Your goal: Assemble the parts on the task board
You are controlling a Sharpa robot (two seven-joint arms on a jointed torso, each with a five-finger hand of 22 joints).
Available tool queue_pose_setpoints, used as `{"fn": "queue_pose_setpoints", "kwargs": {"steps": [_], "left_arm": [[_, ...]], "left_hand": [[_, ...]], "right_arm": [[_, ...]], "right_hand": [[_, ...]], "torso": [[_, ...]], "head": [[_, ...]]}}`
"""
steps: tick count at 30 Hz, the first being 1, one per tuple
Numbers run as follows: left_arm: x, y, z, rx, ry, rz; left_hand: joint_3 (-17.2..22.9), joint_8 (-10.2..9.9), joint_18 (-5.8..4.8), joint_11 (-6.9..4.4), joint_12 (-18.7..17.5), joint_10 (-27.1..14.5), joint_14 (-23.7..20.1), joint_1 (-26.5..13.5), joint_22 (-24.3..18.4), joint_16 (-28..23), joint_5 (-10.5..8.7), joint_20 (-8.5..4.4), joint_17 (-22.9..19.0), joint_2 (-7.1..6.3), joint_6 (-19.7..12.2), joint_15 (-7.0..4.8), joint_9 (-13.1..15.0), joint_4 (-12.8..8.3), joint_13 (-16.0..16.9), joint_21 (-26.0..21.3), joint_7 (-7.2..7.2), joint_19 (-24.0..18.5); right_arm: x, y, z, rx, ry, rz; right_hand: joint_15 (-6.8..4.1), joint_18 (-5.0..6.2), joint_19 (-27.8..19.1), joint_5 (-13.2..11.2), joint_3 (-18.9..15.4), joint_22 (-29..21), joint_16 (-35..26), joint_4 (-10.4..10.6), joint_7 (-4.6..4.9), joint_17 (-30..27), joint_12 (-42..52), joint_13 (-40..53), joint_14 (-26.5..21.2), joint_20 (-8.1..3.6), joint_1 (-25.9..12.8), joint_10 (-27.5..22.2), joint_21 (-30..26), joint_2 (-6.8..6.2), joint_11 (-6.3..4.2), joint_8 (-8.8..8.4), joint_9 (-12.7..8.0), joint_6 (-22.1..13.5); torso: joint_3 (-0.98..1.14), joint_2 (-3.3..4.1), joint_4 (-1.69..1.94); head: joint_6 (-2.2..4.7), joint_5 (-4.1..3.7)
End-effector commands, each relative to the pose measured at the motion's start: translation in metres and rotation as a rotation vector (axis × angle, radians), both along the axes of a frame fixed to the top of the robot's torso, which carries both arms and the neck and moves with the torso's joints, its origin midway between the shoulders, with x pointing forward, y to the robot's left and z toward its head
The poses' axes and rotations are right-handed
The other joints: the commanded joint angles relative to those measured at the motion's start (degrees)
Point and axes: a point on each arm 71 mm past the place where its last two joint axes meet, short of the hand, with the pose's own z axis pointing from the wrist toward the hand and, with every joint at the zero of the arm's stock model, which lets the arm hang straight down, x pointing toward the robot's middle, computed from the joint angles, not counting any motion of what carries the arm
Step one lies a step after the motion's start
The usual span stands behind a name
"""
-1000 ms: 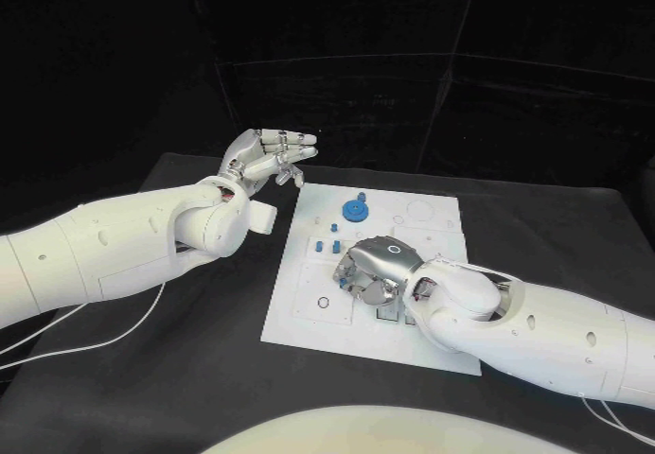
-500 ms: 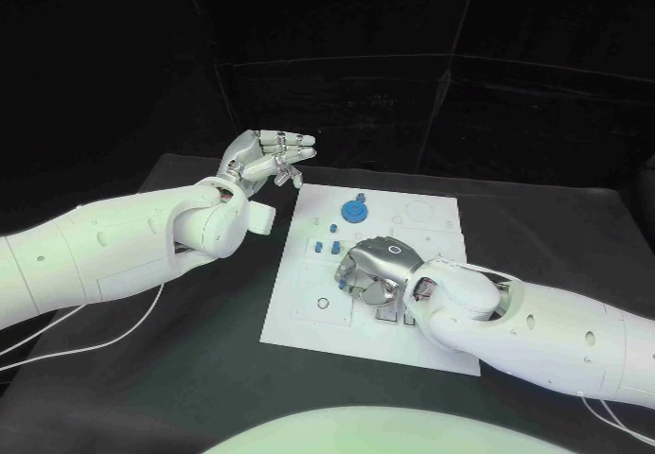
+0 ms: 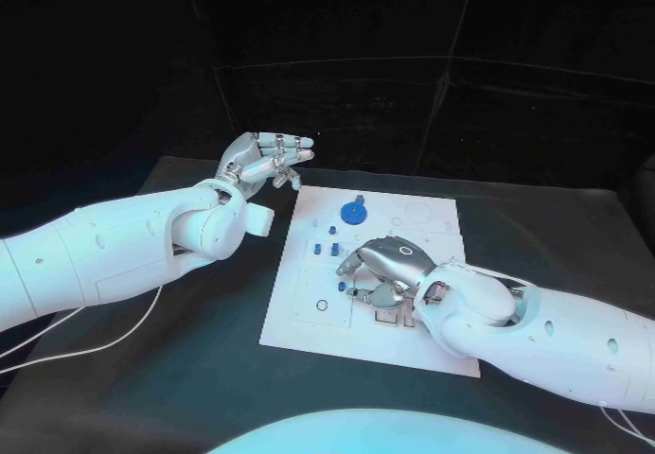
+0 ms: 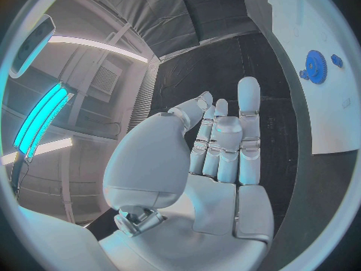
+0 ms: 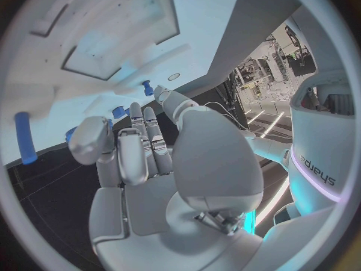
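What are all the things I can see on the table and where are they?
Table: one, black, under everything.
Task board: one, white plate, middle of the table.
Gear: one, blue, round and toothed, at the board's far end.
Pegs: a few small blue pieces, standing on the board between the gear and the right hand; exact number hard to tell.
Cable: white, thin, lying on the table under the left arm.
Left hand: one, silver, raised off the board's far left corner, fingers apart, holding nothing.
Right hand: one, silver, low over the middle of the board, fingers curled down; whether it holds a piece cannot be told.
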Motion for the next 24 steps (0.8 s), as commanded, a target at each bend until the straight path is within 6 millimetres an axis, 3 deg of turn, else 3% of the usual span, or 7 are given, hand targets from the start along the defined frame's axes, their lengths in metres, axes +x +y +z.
{"fn": "queue_pose_setpoints", "kwargs": {"steps": [1,6,11,15,18,24], "left_arm": [[0.0,0.0,0.001,-0.006,-0.003,-0.008],[0.001,0.0,0.001,-0.006,-0.003,-0.007],[0.001,-0.001,0.001,-0.007,-0.003,-0.01],[0.001,-0.001,0.001,-0.007,-0.002,-0.01],[0.002,-0.001,0.0,-0.006,-0.001,-0.01],[0.002,-0.002,0.0,-0.007,0.001,-0.015]], "left_hand": [[-0.07,0.1,0.76,0.01,0.24,-0.5,-0.52,0.26,-0.09,-0.16,-0.07,0.02,-0.06,0.49,-0.15,0.0,-0.01,-0.23,0.06,-0.28,0.19,-0.12],[-0.07,0.1,0.76,0.01,0.24,-0.5,-0.52,0.26,-0.09,-0.16,-0.07,0.02,-0.06,0.49,-0.15,0.0,-0.01,-0.23,0.06,-0.28,0.19,-0.12],[-0.07,0.1,0.76,0.01,0.24,-0.5,-0.52,0.26,-0.09,-0.16,-0.07,0.02,-0.06,0.49,-0.15,0.0,-0.01,-0.23,0.06,-0.28,0.19,-0.12],[-0.13,0.11,0.75,0.02,0.29,-0.53,-0.54,0.25,-0.12,-0.16,-0.07,0.02,-0.12,0.5,-0.16,0.01,-0.01,-0.24,0.07,-0.32,0.2,-0.11],[-0.13,0.11,0.75,0.02,0.29,-0.53,-0.54,0.25,-0.12,-0.16,-0.07,0.02,-0.12,0.5,-0.16,0.01,-0.01,-0.24,0.07,-0.32,0.2,-0.11],[-0.13,0.14,0.75,0.0,0.34,-0.51,-0.52,0.27,-0.13,-0.12,-0.07,0.03,-0.07,0.55,-0.12,0.01,0.0,-0.24,0.08,-0.33,0.18,-0.1]], "right_arm": [[-0.006,-0.009,0.013,0.105,-0.029,-0.003],[-0.001,-0.033,0.023,0.052,0.009,-0.072],[0.014,-0.063,0.031,-0.053,0.029,-0.165],[0.022,-0.085,0.033,-0.113,0.02,-0.22],[0.025,-0.093,0.033,-0.132,0.016,-0.238],[0.028,-0.093,0.032,-0.146,0.017,-0.233]], "right_hand": [[0.04,0.98,-0.29,0.36,-0.37,-0.05,-0.41,0.08,-0.01,-0.15,0.32,0.07,1.5,-0.19,-0.09,-0.26,-0.24,-0.15,-0.16,0.0,0.11,-0.31],[-0.04,1.11,-0.55,0.4,-1.32,-0.9,-0.83,0.25,-0.37,-1.01,0.24,-0.05,1.33,-0.24,-0.29,-1.08,-0.72,-0.22,-0.24,-0.03,0.11,-0.71],[0.15,1.48,-1.3,-0.05,-6.32,-3.49,-2.33,0.91,-1.07,-3.71,0.42,-0.05,0.83,-0.06,0.19,-4.12,-2.42,0.16,0.05,0.01,0.15,-1.94],[0.19,1.56,-1.2,0.02,-10.1,-4.28,-2.56,1.63,-1.4,-4.05,1.46,0.01,0.89,0.1,1.56,-5.03,-3.0,0.94,0.11,0.07,0.2,-2.36],[0.16,1.59,-1.15,0.18,-11.02,-4.54,-2.62,1.89,-1.37,-4.14,1.9,0.01,0.9,0.08,2.11,-5.09,-3.18,1.25,0.07,0.11,0.24,-2.22],[0.14,1.61,-1.1,0.27,-11.5,-4.73,-2.72,2.09,-1.33,-4.32,2.31,0.01,0.89,0.07,2.76,-5.11,-3.33,1.78,0.04,0.18,0.27,-1.95]], "torso": [[-0.02,-0.08,-0.07],[-0.06,-0.19,-0.09],[-0.12,-0.12,0.15],[0.02,-0.12,-0.06],[0.01,0.0,-0.04],[0.03,0.07,0.07]], "head": [[0.29,-0.3],[1.12,-1.18],[2.18,-2.3],[2.75,-2.55],[3.08,-2.8],[3.05,-2.91]]}}
